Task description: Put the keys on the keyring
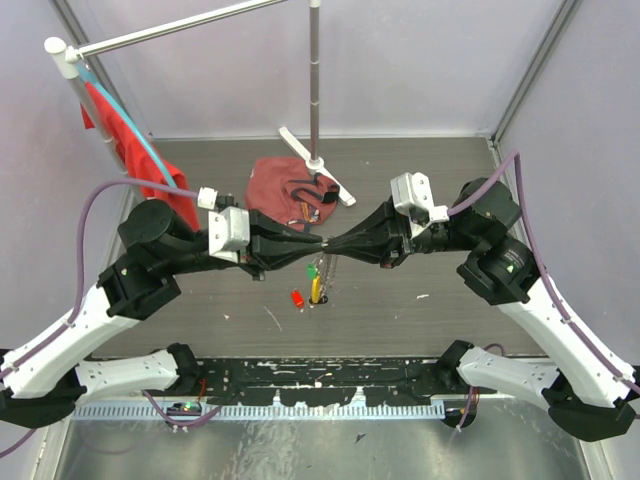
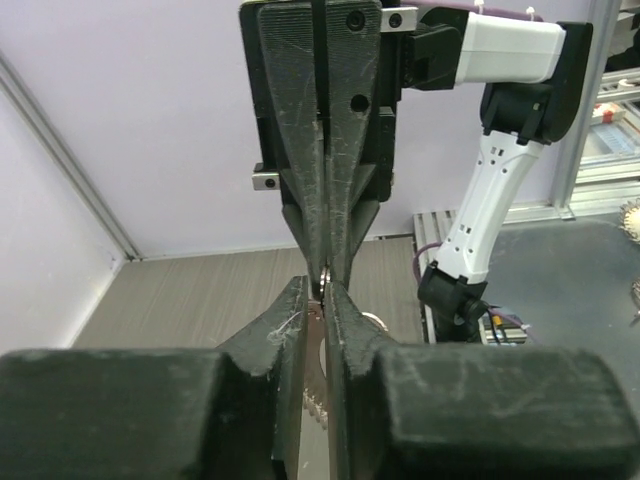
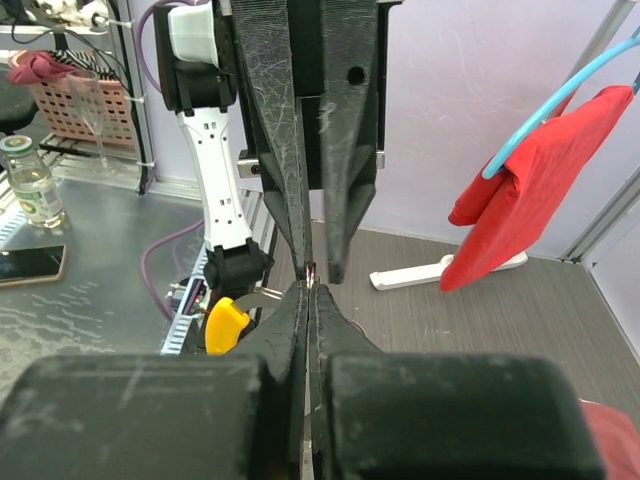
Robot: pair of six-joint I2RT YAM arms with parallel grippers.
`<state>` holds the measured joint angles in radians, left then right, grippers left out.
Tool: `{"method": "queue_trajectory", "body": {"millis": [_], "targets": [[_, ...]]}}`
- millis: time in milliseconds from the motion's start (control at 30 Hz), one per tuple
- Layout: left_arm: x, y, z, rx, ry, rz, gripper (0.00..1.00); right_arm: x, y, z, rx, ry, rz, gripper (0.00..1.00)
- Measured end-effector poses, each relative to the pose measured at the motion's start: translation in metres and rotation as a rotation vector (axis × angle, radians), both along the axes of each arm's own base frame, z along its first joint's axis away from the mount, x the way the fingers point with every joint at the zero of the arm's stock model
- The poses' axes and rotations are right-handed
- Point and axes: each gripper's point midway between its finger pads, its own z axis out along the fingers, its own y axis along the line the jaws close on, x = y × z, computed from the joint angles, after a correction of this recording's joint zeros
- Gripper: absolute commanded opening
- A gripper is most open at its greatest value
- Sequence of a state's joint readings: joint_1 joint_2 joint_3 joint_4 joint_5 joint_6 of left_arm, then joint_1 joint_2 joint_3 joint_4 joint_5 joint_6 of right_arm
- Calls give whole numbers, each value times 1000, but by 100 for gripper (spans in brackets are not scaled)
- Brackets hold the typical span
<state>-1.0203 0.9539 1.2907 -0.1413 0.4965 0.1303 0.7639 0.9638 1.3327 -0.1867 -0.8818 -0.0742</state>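
Observation:
My two grippers meet tip to tip above the middle of the table, the left gripper (image 1: 318, 243) facing the right gripper (image 1: 332, 243). In the right wrist view the right gripper (image 3: 311, 288) is shut on a thin silvery edge of the keyring. A bit of the keyring's loop (image 2: 376, 320) shows beside my left fingers. The left gripper (image 2: 320, 288) has its jaws a little apart, with a toothed key blade (image 2: 318, 385) showing through the gap beyond them. Below the tips hang a green-headed key (image 1: 312, 270) and a yellow-headed key (image 1: 316, 290). A red-headed key (image 1: 297, 298) is next to them, low by the table.
A metal pole stand (image 1: 315, 100) with white feet stands just behind the grippers. A maroon cloth (image 1: 280, 190) lies to its left. A red cloth (image 1: 125, 140) hangs from a blue hanger on a bar at the far left.

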Motion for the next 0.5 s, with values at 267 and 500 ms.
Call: {"method": "queue_trajectory", "body": {"millis": [267, 500], "targets": [[-5, 5, 10, -56, -25, -9, 42, -7, -7, 10, 32, -22, -6, 1], [-7, 4, 17, -100, -25, -27, 39, -17, -15, 31, 104, -62, 6, 1]]}}
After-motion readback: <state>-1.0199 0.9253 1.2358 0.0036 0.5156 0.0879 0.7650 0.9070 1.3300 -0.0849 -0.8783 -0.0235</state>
